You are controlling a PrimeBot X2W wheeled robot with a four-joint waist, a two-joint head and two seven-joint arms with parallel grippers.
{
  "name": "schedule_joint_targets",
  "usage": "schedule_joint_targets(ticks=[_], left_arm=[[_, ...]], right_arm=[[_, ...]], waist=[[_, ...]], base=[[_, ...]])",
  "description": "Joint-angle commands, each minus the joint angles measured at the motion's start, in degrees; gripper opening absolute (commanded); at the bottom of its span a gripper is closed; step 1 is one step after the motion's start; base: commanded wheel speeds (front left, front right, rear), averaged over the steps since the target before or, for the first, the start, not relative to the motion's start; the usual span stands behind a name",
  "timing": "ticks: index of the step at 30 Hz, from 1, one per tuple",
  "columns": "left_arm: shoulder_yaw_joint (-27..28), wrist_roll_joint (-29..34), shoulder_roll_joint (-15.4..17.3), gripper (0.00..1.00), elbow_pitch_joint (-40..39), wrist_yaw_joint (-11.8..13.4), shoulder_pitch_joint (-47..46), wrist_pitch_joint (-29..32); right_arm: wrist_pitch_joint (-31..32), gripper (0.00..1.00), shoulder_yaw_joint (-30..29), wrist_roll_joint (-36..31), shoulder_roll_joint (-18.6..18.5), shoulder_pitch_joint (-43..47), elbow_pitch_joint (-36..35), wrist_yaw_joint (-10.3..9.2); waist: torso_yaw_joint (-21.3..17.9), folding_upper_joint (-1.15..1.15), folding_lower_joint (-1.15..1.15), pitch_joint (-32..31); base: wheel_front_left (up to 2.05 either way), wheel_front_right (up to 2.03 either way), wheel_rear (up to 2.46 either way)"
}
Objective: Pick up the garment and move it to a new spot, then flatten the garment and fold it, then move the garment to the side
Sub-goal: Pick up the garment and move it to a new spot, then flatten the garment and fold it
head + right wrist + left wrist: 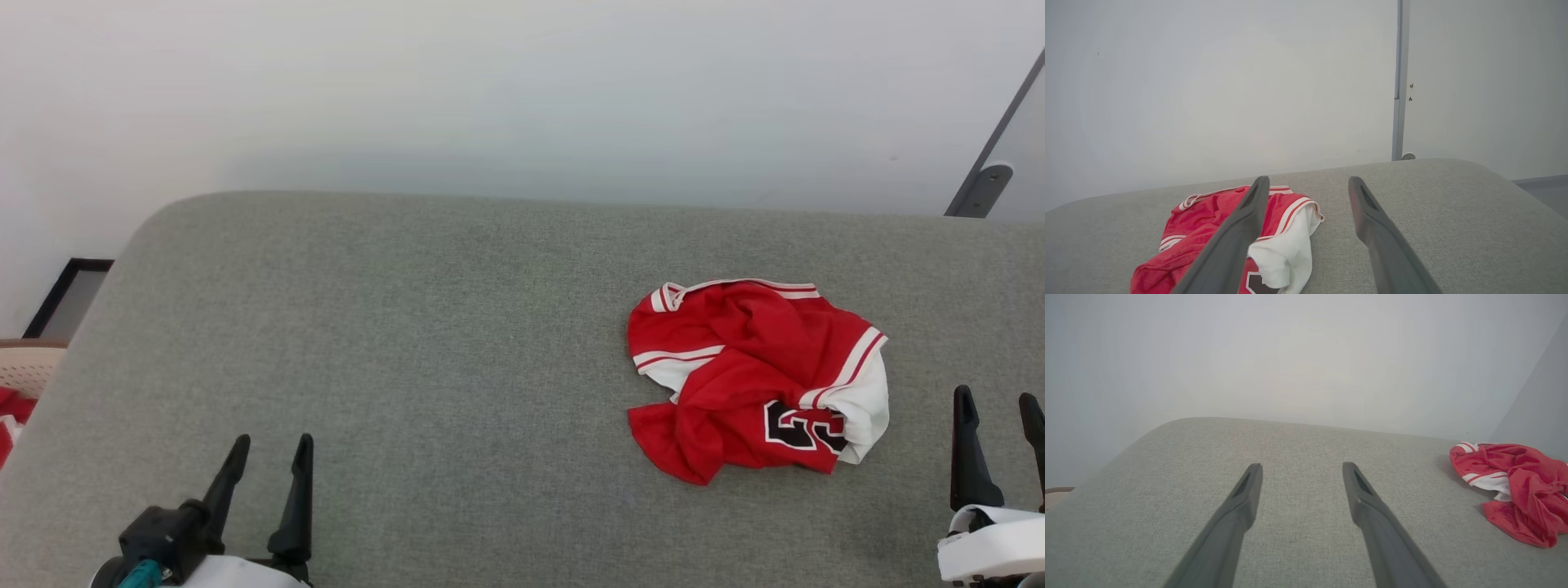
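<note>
The garment, a red jersey with white sleeves, striped trim and black numerals, lies crumpled in a heap on the right half of the grey padded surface. It also lies at the right edge of the left wrist view and at the lower left of the right wrist view. My left gripper stands open at the lower left, far from the garment, nothing between its fingers. My right gripper is open at the lower right, just right of the heap, and empty.
A beige perforated basket with red-and-white cloth sits off the surface's left edge. A white wall rises behind the surface. A grey metal post stands at the back right. The surface's left and middle are bare fabric.
</note>
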Motion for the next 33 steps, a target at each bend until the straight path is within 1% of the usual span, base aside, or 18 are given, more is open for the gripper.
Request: schedule_joint_targets(ticks=[1,11,15,17,20,21,23,25,29,31,33], left_arm=[[0.7,0.98,-0.6,1.0,0.24,-0.44,0.49,0.01],[2.46,2.44,-2.35,1.0,0.48,-1.59,0.38,0.01],[1.86,-0.3,-3.98,1.0,2.21,-2.34,-0.22,0.15],[0.09,-2.13,-4.37,1.0,3.0,-2.87,-2.26,2.22],[-4.88,-5.51,-4.07,1.0,4.05,-3.37,-7.44,9.72],[-9.68,-10.15,-3.54,1.0,3.93,-3.55,-11.98,16.4],[-13.95,-14.57,-1.01,1.0,3.82,-3.4,-17.32,23.69],[-18.06,-19.09,0.64,1.0,3.81,-3.42,-22.84,31.12],[-22.91,-26.9,2.72,1.0,6.31,-3.43,-32.66,44.92],[-23.91,-29.9,2.85,1.0,9.17,-3.44,-36.91,50.69],[-24.83,-31.61,2.73,1.0,12.52,-3.44,-40.9,55.72]], right_arm=[[-0.14,1.0,-0.09,0.04,0.34,0.14,0.01,-0.08],[0.0,1.0,-0.05,-0.05,0.73,-0.97,-0.08,-0.08],[-0.11,1.0,0.27,0.0,0.93,-0.92,-0.02,-0.08],[-0.21,1.0,0.08,0.23,1.16,-1.19,-0.34,-0.08],[-0.4,1.0,-0.11,0.46,1.51,-1.79,-0.91,-0.08],[-0.48,1.0,0.27,0.41,1.87,-2.68,-0.98,-0.08],[-0.61,1.0,1.46,0.34,2.22,-4.18,-0.89,-0.08],[-0.88,1.0,2.39,0.6,2.7,-5.66,-0.6,-0.08],[-1.3,1.0,3.37,1.2,3.69,-8.44,0.36,-0.08],[-1.44,1.0,3.52,1.5,4.29,-9.97,0.9,-0.08],[-1.49,1.0,3.99,1.72,4.79,-11.16,1.48,-0.08]], waist=[[-0.14,0.0,0.0,0.01],[-0.26,0.0,0.0,0.32],[-0.45,0.0,0.0,0.74],[-0.73,0.0,0.0,1.47],[-1.16,0.0,0.0,3.43],[-1.7,0.0,0.0,5.1],[-2.9,0.0,0.0,7.03],[-4.45,0.0,0.0,8.89],[-8.4,0.0,0.0,12.29],[-10.62,0.0,0.0,13.86],[-12.97,0.0,0.0,15.27]], base=[[0.0,0.0,0.0],[0.0,0.0,0.0],[0.0,0.0,0.0],[0.0,0.0,0.0],[0.0,0.0,0.0],[0.0,0.0,0.0],[0.0,0.0,0.0],[0.0,0.0,0.0],[0.0,0.0,0.0],[0.0,0.0,0.0],[0.0,0.0,0.0]])
